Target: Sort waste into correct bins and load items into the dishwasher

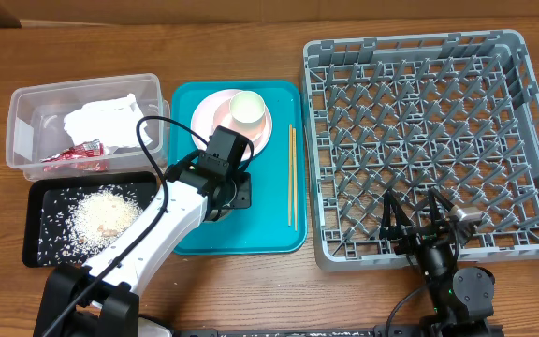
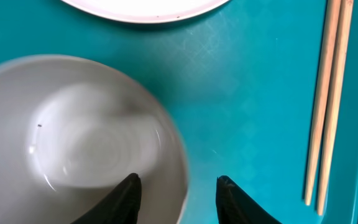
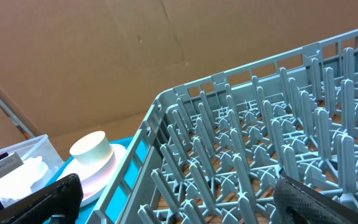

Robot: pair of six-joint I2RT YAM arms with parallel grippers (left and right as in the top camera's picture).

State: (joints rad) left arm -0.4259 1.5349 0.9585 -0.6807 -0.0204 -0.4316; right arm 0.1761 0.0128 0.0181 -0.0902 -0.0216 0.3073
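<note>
— Two claws seen from above: where are they sitting?
— The left claw (image 1: pixel 225 195) is hanging over the teal tray (image 1: pixel 251 239), just below the pink plates (image 1: pixel 211 120) that are carrying the cup (image 1: pixel 249 108). The chopsticks (image 1: pixel 292 178) are lying to its right. The claw is hiding whatever is lying beneath it. The right claw (image 1: pixel 419 223) is hovering over the near edge of the rack (image 1: pixel 419 122).
— And the waste?
— The napkin (image 1: pixel 101 120) and sauce packet (image 1: pixel 78 153) are lying in the clear tub (image 1: pixel 21 112). The rice (image 1: pixel 106 213) is lying in the black tray (image 1: pixel 40 201).
— What is the left wrist camera showing?
— The bowl (image 2: pixel 79 137) is sitting on the teal tray. The claw's fingers are straddling its rim, one inside and one outside, partly spread and not pressing on it.
— And the right wrist camera?
— Its fingers are standing wide apart, gripping nothing, with the rack's pegs showing between them. The cup is showing well off to the left.
</note>
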